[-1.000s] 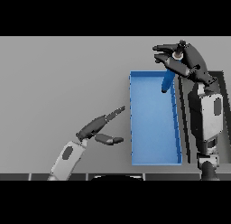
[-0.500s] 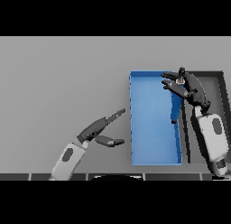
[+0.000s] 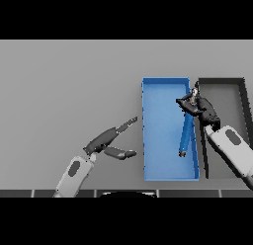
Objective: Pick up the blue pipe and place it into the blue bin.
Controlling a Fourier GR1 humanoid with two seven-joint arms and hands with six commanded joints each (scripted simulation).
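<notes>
The blue bin (image 3: pixel 163 140) stands open on the grey table, right of centre. The blue pipe (image 3: pixel 186 135) slants along the bin's right side, its dark lower end near the bin floor. Its upper end sticks out past the far side of my right hand (image 3: pixel 195 105). That hand hovers over the bin's right wall with its fingers curled round the pipe's top. My left hand (image 3: pixel 109 139) rests low over the table left of the bin, fingers straight and thumb apart, holding nothing.
A black bin (image 3: pixel 242 91) stands right against the blue bin's right side, and my right forearm (image 3: pixel 231 142) lies across it. Bare grey table stretches to the left and behind.
My right hand has come toward me and down from the bin's far right corner, carrying the pipe lower into the blue bin. The left hand has stayed put.
</notes>
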